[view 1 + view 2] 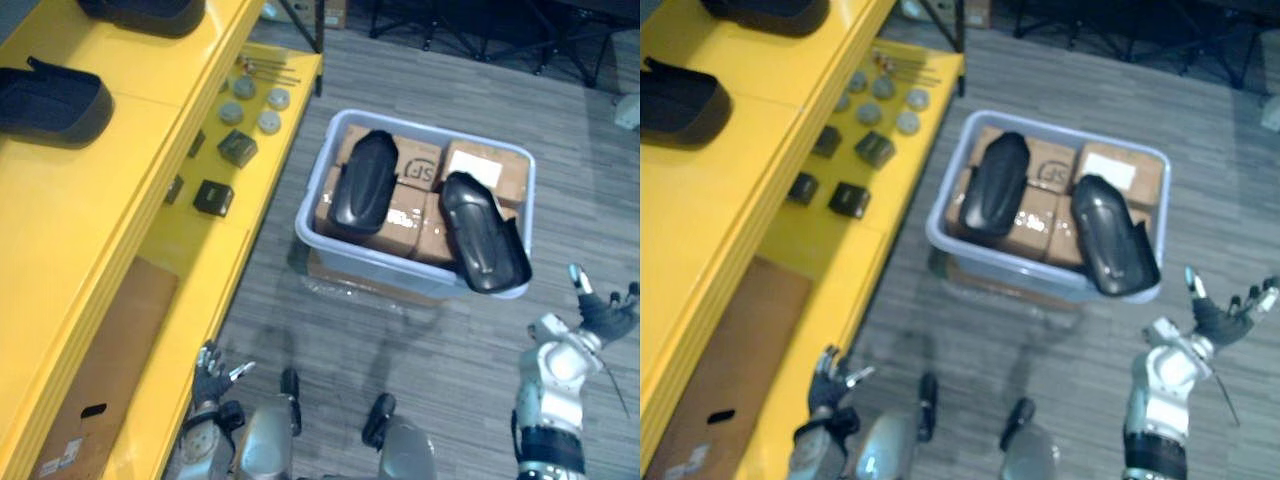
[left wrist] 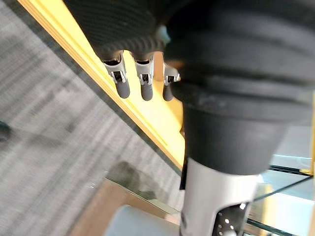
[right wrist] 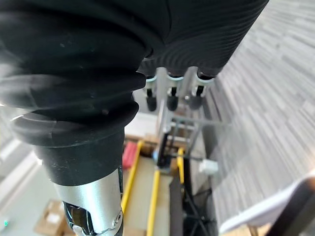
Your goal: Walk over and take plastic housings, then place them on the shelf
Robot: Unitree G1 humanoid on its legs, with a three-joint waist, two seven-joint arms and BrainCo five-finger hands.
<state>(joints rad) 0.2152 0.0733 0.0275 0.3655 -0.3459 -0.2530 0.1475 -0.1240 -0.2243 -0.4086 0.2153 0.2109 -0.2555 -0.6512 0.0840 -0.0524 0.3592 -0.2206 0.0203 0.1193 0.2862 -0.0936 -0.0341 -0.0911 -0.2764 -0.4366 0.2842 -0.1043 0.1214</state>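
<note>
Two black plastic housings lie on cardboard boxes in a pale grey bin [image 1: 318,238] on the floor: one housing [image 1: 362,181] on the left, the other housing [image 1: 483,232] leaning over the bin's front right rim. Two more black housings [image 1: 52,102] rest on the yellow shelf [image 1: 90,250] top at the left. My right hand [image 1: 600,305] hovers open and empty right of the bin, fingers spread. My left hand [image 1: 212,375] is low beside the shelf's edge, fingers relaxed and empty. The left wrist view shows its fingers [image 2: 142,83] straight near the yellow edge.
The lower yellow shelf level carries small black blocks [image 1: 213,197], grey discs [image 1: 269,121] and a flat cardboard sheet [image 1: 95,380]. Grey plank floor surrounds the bin. Dark table or chair legs [image 1: 480,40] stand at the far back.
</note>
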